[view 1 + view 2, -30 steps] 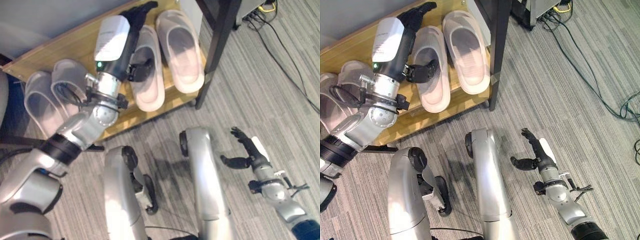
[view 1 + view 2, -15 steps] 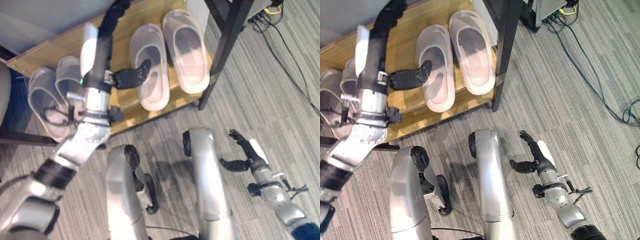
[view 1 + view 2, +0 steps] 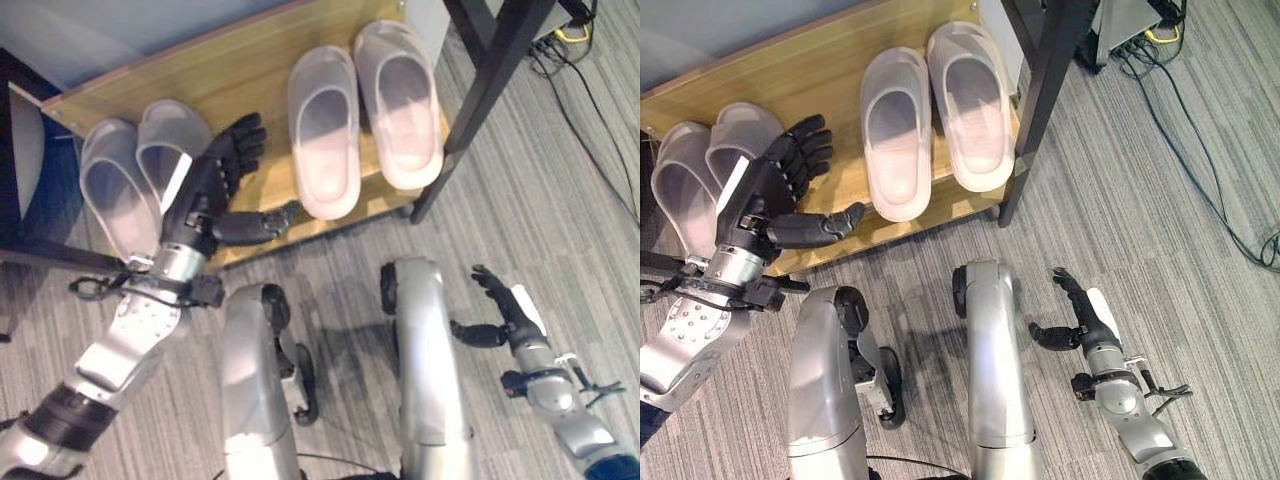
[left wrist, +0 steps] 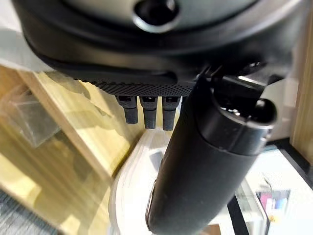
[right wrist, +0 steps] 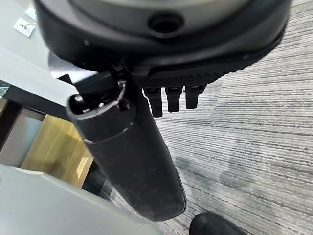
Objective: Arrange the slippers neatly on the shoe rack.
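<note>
Two pairs of pale translucent slippers lie on the wooden shoe rack (image 3: 255, 45). The right pair (image 3: 325, 140) (image 3: 400, 100) lies side by side near the rack's front right. The left pair (image 3: 115, 195) (image 3: 170, 150) sits at the rack's left end. My left hand (image 3: 215, 185) hovers open above the rack's front edge between the two pairs, fingers spread, thumb pointing right, holding nothing. A slipper's pale rim (image 4: 129, 186) lies below its fingers in the left wrist view. My right hand (image 3: 505, 310) hangs open low over the carpet at the right.
A black post (image 3: 480, 95) stands at the rack's right front corner. Cables (image 3: 590, 90) trail over the grey carpet (image 3: 560, 220) at the far right. A dark bar (image 3: 50, 250) crosses in front of the rack's left end.
My left hand has drawn back from the rack's rear beside the right pair to its front edge, fingers still spread. The camera view has shifted. The right hand has stayed put.
</note>
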Robot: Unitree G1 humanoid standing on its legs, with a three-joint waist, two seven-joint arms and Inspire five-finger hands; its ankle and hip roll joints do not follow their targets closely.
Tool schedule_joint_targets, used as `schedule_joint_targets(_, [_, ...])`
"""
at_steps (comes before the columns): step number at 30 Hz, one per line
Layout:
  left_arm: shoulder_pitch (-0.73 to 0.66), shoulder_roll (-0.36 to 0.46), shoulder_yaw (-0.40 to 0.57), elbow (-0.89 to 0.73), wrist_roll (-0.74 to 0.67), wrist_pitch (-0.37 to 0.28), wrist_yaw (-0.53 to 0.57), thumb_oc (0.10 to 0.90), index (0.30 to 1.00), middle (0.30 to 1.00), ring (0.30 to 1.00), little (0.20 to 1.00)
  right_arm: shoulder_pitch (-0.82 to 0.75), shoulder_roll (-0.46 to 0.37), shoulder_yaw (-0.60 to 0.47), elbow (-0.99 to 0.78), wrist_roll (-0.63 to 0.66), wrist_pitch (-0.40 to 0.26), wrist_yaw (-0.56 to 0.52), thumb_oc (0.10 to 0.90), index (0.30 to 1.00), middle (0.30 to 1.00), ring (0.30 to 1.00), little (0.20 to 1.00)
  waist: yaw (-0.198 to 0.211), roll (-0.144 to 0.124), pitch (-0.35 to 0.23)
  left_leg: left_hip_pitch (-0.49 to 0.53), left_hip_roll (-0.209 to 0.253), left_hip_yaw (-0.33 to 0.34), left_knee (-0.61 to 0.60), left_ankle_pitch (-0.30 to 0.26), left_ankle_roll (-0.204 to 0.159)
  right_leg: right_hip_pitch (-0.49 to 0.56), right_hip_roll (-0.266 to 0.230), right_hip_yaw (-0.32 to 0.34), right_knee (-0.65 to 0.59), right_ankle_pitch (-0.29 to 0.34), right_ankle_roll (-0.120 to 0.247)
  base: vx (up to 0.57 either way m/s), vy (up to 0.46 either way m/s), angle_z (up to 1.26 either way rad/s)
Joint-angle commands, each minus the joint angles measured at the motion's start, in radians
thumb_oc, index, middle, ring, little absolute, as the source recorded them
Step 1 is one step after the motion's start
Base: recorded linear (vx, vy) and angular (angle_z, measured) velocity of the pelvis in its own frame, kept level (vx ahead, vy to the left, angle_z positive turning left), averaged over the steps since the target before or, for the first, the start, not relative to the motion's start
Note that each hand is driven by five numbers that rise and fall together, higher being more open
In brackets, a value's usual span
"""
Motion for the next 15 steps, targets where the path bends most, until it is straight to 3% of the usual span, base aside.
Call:
schedule_joint_targets(1, [-0.106,0.059,0.023,-0.099,-0.069,-0.051,-0.052,0.800,0.900,0.900,0.900,0.900,-0.001,-0.059,-0.084,-0.149,-0.006,-0.057,-0.011,0.800,0.900,0.900,0.900,0.900,0.018,0.007,-0.031,-0.059,-0.028,-0.061,-0.035,0.003,0.013,0.115,-0.077,0.041,0.038,-0.137,-0.081,0.00,0.000,0.00])
schedule_joint_targets(7, [-0.153,0.063,-0.073,-0.100,-0.064,-0.012,-0.100,0.800,0.900,0.900,0.900,0.900,-0.018,-0.070,-0.074,-0.140,-0.009,-0.055,-0.003,0.800,0.900,0.900,0.900,0.900,0.013,0.002,-0.031,-0.059,-0.027,-0.061,-0.034,0.006,0.012,0.115,-0.076,0.045,0.037,-0.134,-0.080,0.00,0.000,0.00])
schedule_joint_targets(15, [-0.271,-0.024,-0.206,-0.053,-0.041,0.014,-0.109,0.800,0.900,0.900,0.900,0.900,-0.043,-0.076,-0.050,-0.132,-0.003,-0.057,0.000,0.800,0.900,0.900,0.900,0.900,0.001,-0.008,-0.031,-0.059,-0.030,-0.054,-0.033,0.015,0.014,0.115,-0.083,0.043,0.032,-0.128,-0.077,0.00,0.000,0.00])
